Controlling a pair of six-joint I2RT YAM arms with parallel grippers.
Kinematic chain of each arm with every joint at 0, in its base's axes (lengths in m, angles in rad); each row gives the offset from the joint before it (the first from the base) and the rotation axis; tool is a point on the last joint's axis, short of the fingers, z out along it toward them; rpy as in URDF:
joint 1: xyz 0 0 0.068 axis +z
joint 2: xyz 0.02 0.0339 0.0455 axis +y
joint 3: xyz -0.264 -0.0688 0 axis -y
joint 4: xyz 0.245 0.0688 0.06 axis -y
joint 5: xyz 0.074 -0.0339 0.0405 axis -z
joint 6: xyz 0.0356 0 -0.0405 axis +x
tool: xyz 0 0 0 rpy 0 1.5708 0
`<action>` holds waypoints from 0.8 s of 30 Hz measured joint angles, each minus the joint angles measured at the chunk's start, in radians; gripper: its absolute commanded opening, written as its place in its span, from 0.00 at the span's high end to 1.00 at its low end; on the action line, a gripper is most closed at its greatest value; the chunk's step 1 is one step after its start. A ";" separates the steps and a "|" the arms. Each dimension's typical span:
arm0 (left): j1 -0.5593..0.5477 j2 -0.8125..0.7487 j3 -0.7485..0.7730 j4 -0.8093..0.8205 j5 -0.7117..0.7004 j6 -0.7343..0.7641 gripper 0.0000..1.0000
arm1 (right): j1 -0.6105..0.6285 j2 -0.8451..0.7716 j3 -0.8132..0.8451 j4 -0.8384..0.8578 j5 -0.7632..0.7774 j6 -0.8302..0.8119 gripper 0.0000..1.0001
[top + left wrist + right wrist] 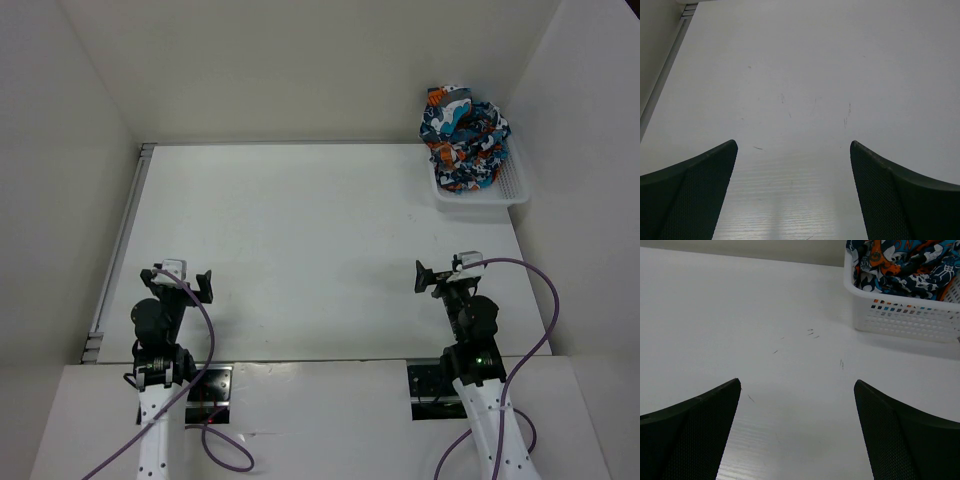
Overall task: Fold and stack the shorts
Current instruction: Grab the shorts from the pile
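Note:
The shorts point(463, 136), in a teal, orange, navy and white cartoon print, lie crumpled in a heap inside a white basket point(482, 198) at the table's far right corner. They also show at the top right of the right wrist view point(905, 265), in the basket point(900, 315). My left gripper point(183, 281) is open and empty near the table's front left, far from the shorts; its wrist view point(794, 150) shows bare table between the fingers. My right gripper point(440, 277) is open and empty near the front right, well short of the basket; it also shows in its wrist view point(797, 390).
White walls close in the table on the left, back and right. A metal rail point(118, 255) runs along the table's left edge. The white tabletop point(320, 250) lies between the arms and the basket.

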State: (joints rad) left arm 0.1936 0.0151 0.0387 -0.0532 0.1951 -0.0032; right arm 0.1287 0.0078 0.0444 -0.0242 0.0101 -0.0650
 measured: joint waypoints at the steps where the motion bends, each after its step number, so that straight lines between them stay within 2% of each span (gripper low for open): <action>1: 0.000 0.000 0.000 0.000 0.000 0.000 0.00 | 0.000 0.000 0.000 0.000 0.000 0.000 0.01; 18: 0.000 0.000 0.000 0.000 0.000 0.000 0.00 | 0.000 0.000 0.000 0.000 -0.022 -0.023 0.01; 22: 0.000 0.000 0.000 -0.005 0.068 0.000 0.00 | 0.001 0.000 0.000 0.005 -0.183 -0.199 0.01; 24: 0.000 0.000 0.000 0.000 0.145 0.000 0.00 | 0.001 0.000 0.002 -0.004 -0.292 -0.395 0.01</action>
State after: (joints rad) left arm 0.1936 0.0151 0.0387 -0.0536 0.3397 -0.0036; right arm 0.1295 0.0078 0.0467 -0.0284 -0.2817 -0.4599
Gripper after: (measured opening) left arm 0.998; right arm 0.986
